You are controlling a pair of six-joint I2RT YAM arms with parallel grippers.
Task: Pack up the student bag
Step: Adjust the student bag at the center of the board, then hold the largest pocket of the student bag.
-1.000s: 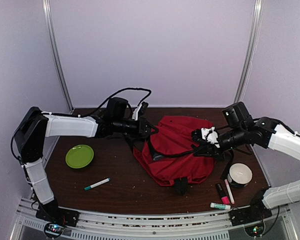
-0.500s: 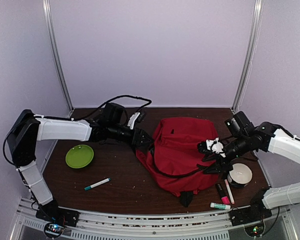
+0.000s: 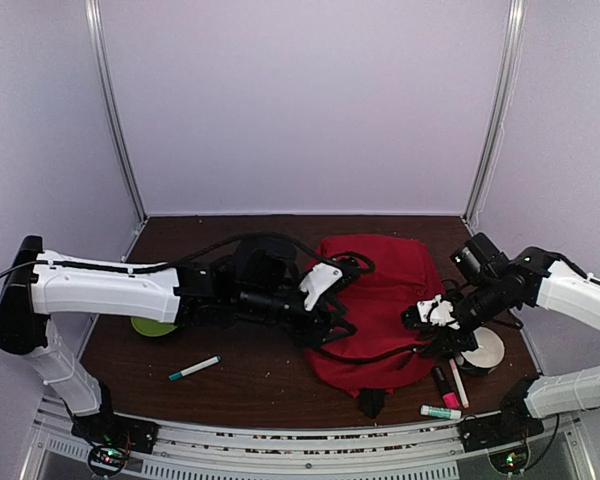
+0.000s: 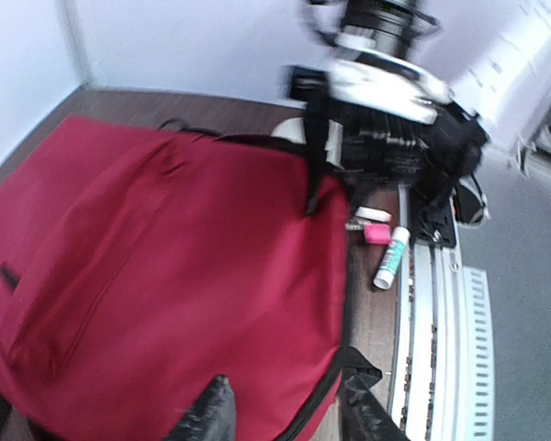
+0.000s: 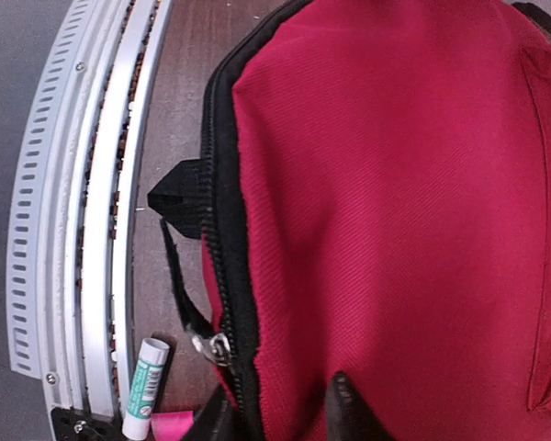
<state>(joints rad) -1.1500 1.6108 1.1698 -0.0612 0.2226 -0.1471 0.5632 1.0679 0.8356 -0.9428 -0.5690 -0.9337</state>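
The student bag (image 3: 380, 295), a big red backpack with black zippers, lies flat on the table right of centre. My left gripper (image 3: 332, 322) hovers over its left side. In the left wrist view the left gripper (image 4: 280, 418) is open, its dark fingers apart over the student bag (image 4: 165, 276) and its black near edge. My right gripper (image 3: 427, 322) is at the bag's near right edge. In the right wrist view the right gripper (image 5: 280, 413) is open and straddles the zipper line of the student bag (image 5: 395, 184), with the metal zipper pull (image 5: 216, 347) just left of it.
A green plate (image 3: 145, 325) shows partly under the left arm, and a green-capped marker (image 3: 194, 368) lies near the front. At the right stand a white bowl (image 3: 483, 348), a pink highlighter (image 3: 445, 385), a pen (image 3: 459, 380) and a glue stick (image 3: 440, 411). The slotted rail (image 5: 64, 184) runs close to the bag.
Both grippers have let go of the bag's raised edges and it has settled flat. The left arm has swung right and nearer, over the bag. The right gripper has dropped toward the near edge.
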